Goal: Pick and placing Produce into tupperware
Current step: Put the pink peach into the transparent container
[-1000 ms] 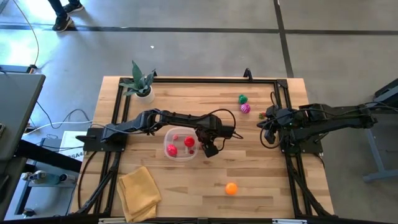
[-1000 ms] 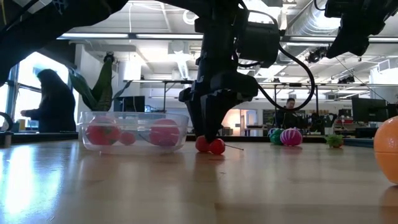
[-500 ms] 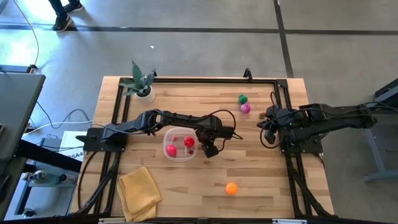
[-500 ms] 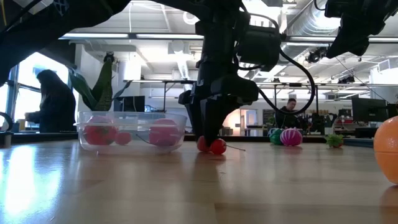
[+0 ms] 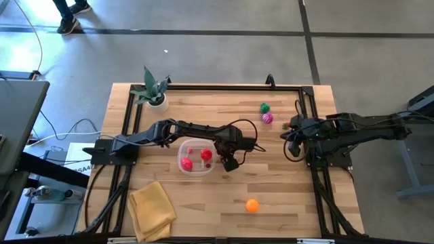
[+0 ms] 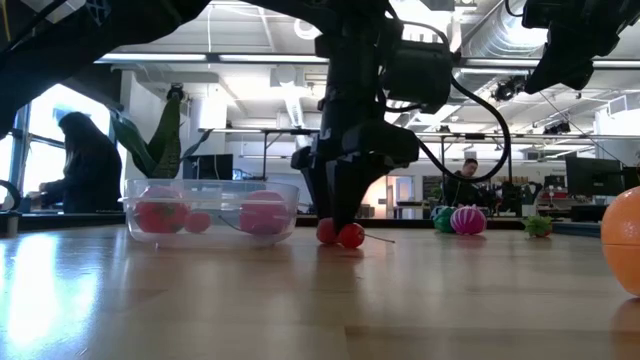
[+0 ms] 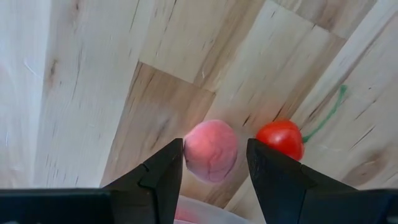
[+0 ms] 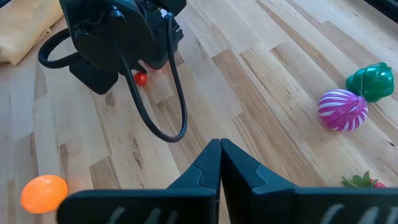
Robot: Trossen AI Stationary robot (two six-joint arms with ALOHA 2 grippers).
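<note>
Beside the tupperware (image 5: 196, 158) on the counter (image 5: 285, 196), the left hand (image 7: 214, 163) straddles a small pink ball (image 7: 211, 150), seemingly pinching it for transfer, while the right hand (image 8: 219, 151) waits pressed together.

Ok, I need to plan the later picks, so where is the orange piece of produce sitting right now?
In the high view the orange piece lies alone on the table's near side, right of the yellow cloth and well below the tub.
</note>
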